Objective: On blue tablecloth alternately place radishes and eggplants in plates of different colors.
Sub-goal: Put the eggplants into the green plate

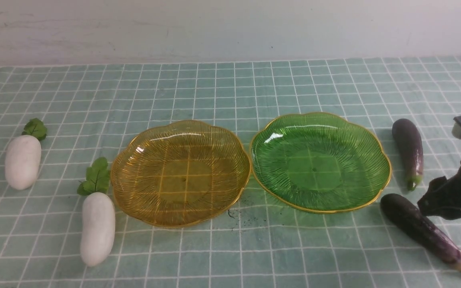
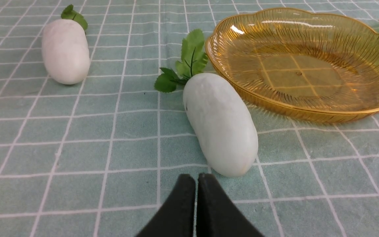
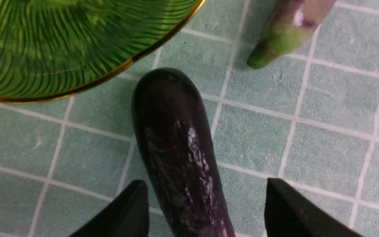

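**Front view.** On the cloth (image 1: 230, 88), the amber plate (image 1: 142, 160) and green plate (image 1: 278, 144) sit side by side, both empty. The far radish (image 1: 23, 162) and near radish (image 1: 97, 228) lie left of the amber plate. The far eggplant (image 1: 408, 148) and near eggplant (image 1: 418, 228) lie right of the green plate. The right gripper (image 1: 434, 198) hangs over the near eggplant. Hazard: the plates nearly touch, so a knock to one would probably shift both.

**Left wrist view.** The left gripper (image 2: 196, 179) is closed and empty, raised well short of the near radish's blunt end. Hazard: advancing low with the jaws closed would push the radish toward the amber plate's rim. The radish leaves are already at that rim.

**Right wrist view.** The right gripper (image 3: 206, 182) is open and straddles the near eggplant without touching it. The eggplant lies nearer one finger (image 3: 133, 204). Hazards:
- That finger would touch first and could roll or swing the eggplant into the green plate's rim.
- The glossy, rounded skin could slip out of a shallow pinch.
- The far eggplant's stem is close and could be brushed on lifting.
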Controlling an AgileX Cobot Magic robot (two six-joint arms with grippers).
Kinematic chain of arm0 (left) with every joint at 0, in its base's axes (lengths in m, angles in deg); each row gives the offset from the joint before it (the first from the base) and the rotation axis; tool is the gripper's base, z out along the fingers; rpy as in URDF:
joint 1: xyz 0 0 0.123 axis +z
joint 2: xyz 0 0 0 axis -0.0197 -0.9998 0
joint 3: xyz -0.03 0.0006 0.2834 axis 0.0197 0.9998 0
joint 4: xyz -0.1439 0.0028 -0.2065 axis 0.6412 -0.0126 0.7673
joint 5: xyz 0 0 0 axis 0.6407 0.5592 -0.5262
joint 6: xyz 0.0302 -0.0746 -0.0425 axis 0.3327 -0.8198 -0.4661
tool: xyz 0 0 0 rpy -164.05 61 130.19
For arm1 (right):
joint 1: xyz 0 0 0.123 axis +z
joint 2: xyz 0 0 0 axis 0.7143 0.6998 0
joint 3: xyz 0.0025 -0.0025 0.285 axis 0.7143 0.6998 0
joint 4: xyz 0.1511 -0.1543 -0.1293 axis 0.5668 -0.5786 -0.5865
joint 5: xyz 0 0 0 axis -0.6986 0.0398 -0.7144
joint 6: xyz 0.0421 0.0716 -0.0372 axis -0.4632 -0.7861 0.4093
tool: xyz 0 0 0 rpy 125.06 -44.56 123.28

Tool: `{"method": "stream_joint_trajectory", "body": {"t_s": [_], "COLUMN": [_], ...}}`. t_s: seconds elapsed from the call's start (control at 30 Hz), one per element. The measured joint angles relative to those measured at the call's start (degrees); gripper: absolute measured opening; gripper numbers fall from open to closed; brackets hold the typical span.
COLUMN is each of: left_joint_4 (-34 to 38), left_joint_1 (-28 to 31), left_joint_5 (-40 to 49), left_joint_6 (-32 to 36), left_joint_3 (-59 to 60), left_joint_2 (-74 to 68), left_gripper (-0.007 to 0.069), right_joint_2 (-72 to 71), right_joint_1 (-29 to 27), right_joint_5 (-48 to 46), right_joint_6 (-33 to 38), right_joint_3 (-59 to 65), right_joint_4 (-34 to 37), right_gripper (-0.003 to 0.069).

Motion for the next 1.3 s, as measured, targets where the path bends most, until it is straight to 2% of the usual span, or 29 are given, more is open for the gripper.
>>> {"method": "stream_joint_trajectory", "body": {"t_s": [0.47, 0.67, 0.8, 1.0, 1.3], "left_joint_4": [0.0, 0.0, 0.0, 0.0, 0.0], "left_joint_1": [0.0, 0.0, 0.0, 0.0, 0.0], "left_joint_5": [0.0, 0.0, 0.0, 0.0, 0.0], "left_joint_6": [0.0, 0.0, 0.0, 0.0, 0.0], "left_joint_3": [0.0, 0.0, 0.0, 0.0, 0.0], "left_joint_2": [0.0, 0.0, 0.0, 0.0, 0.0], "left_gripper": [-0.0008, -0.0008, -0.0008, -0.0008, -0.0008], "right_joint_2": [11.6, 12.1, 12.5, 12.5, 10.9], "right_joint_1": [0.2, 0.2, 0.2, 0.2, 0.2], "right_joint_5": [1.1, -0.2, -7.9, -25.6, -29.7], "right_joint_6": [0.8, 0.8, 0.8, -2.6, -12.2], "right_joint_3": [-0.6, -1.5, -4.1, -13.5, -20.4], "right_joint_4": [0.0, -0.2, -0.3, -2.2, -1.1], "right_gripper": [0.0470, 0.0403, 0.0321, 0.0321, 0.0321]}}
